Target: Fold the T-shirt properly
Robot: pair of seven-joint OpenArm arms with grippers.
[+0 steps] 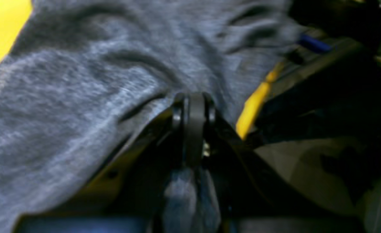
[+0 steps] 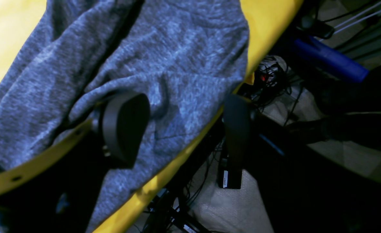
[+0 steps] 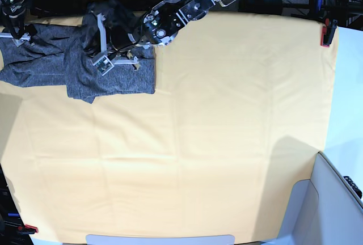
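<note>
Base view: we see the yellow cloth (image 3: 187,131) over the whole table, the T-shirt (image 3: 85,69) bunched at its far left corner. Left gripper (image 1: 193,106) is clamped on a pinch of the grey fabric. Right gripper (image 2: 180,126) is spread wide at the cloth's edge, one finger (image 2: 125,126) over the shirt, grasping nothing.

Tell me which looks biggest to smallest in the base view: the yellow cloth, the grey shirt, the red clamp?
1. Plain yellow cloth, covering most of the table.
2. Heather-grey knit T-shirt, bunched at the far corner.
3. Small red clamp on the cloth's edge.
</note>
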